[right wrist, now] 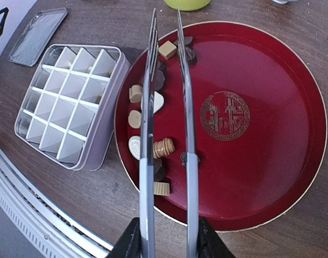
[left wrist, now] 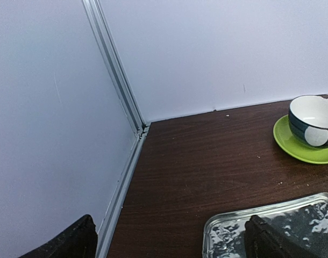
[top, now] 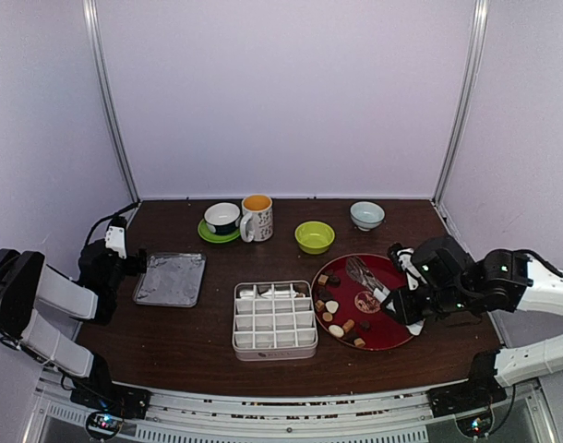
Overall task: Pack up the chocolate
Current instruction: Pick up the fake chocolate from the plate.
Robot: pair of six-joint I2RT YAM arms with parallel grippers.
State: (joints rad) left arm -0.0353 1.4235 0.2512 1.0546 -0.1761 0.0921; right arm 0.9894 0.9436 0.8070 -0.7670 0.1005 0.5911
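Left pincer: we see the black left gripper at the far left with its jaws spread wide and nothing between them. It hangs beside the left end of a flat silver metal lid.
Box: a pale rectangular tin with a white grid of dividers sits mid-table, just left of the plate. Most of its cells look empty.
Task's thing: the small brown, dark and cream-white chocolate pieces lie on the left side of the round red plate — the side next to the tin.
Long axis: the pieces run in a loose row along the plate's left rim, roughly parallel to the tongs.
Tongs: the long metal tongs have their blades apart with nothing pinched. The row lies under and just left of the left blade.
Right pincer: the black right gripper is partly closed, clamped on the tongs' handle end.
Nearer arm: we judge the right one — the left is well apart.
Writing: a gold emblem is at the plate's centre. We cannot read its lettering, and we make out no brand elsewhere.
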